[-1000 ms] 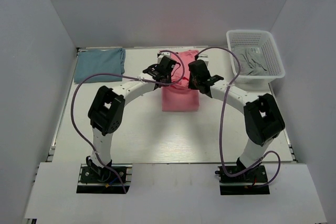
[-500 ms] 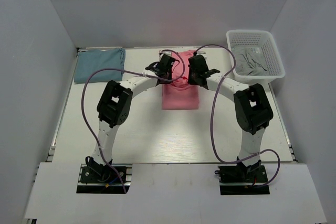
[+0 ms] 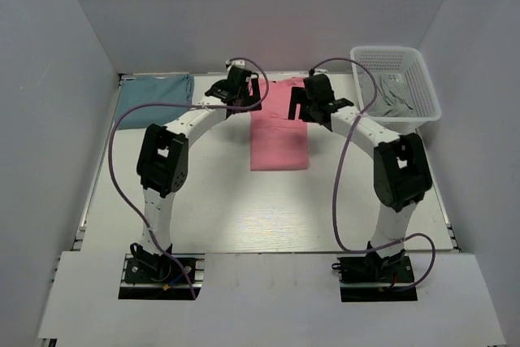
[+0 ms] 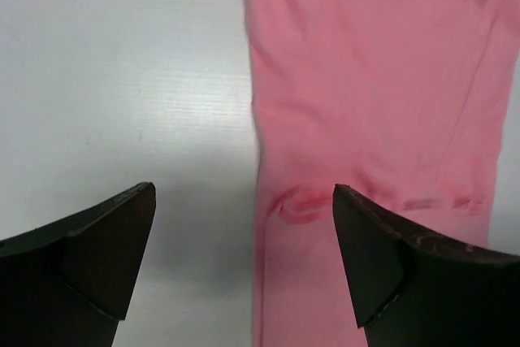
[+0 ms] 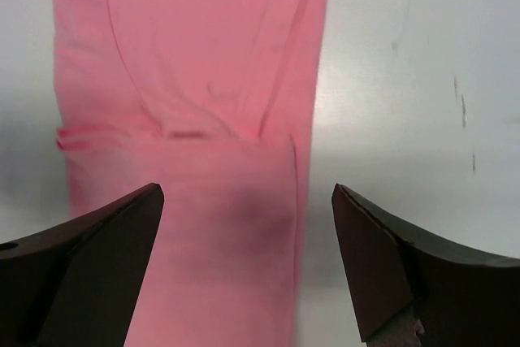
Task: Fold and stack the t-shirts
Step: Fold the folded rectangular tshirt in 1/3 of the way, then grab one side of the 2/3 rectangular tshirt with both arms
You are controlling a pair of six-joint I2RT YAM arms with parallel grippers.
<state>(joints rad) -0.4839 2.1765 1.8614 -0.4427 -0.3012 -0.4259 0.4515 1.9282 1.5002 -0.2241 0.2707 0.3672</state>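
My left gripper [image 4: 242, 193] hangs with jaws wide apart over the left edge of the pink t-shirt [image 3: 279, 140], and my right gripper [image 5: 246, 191] hangs likewise over its right edge, neither holding anything. The shirt lies folded lengthwise mid-worktop [image 3: 219, 193]; the teal t-shirt [image 3: 153, 99] sits folded at the far-left corner.

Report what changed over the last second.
The left gripper and right gripper moved toward the far end of the pink t-shirt, opened their fingers and let it go; it now lies flat. The teal t-shirt and basket stayed put.
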